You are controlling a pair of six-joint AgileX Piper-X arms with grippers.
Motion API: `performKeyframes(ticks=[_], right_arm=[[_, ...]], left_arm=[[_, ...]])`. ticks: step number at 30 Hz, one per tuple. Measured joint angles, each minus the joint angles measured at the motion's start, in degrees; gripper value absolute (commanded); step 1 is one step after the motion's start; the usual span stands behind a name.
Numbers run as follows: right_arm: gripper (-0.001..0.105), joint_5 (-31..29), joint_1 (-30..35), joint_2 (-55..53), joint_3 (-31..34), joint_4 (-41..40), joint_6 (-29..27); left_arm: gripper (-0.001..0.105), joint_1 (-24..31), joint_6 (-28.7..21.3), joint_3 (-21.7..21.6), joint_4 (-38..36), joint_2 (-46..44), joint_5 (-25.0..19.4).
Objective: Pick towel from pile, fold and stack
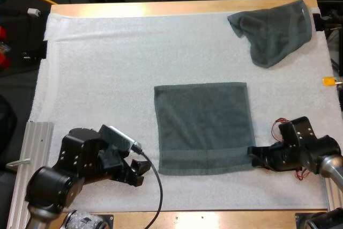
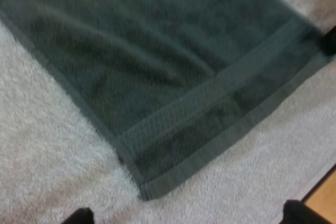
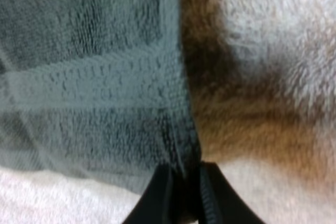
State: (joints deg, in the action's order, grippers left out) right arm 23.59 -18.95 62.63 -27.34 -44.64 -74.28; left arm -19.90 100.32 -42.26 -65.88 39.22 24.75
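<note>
Your right gripper (image 1: 253, 156) has its fingers (image 3: 157, 199) pinched together on the near right corner of the flat towel (image 1: 203, 127), with the edge squeezed between them. Your left gripper (image 1: 140, 173) has its fingers (image 2: 79, 216) spread wide and touching nothing, just short of that towel's near left corner. The flat towel lies spread square in the middle of the white mat (image 1: 107, 79), its banded hem toward you. A crumpled towel (image 1: 274, 30) sits at the mat's far right corner.
</note>
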Motion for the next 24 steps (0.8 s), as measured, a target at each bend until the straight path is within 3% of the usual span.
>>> performKeyframes(ticks=[6, 18, 24], right_arm=[[0.000, -0.73, 0.00, -1.83, 0.00, -1.96, 0.10], [0.000, -2.20, 0.00, -1.83, 0.00, -1.96, 0.10], [0.000, -2.20, 0.00, -1.83, 0.00, -1.97, 0.10]], left_arm=[[0.063, -5.31, -0.45, 0.00, 1.33, 7.46, -1.39], [0.062, -21.01, -1.63, 0.00, 7.87, 23.87, -15.70], [0.062, -24.75, -1.56, 0.00, 12.50, 31.66, -16.66]])
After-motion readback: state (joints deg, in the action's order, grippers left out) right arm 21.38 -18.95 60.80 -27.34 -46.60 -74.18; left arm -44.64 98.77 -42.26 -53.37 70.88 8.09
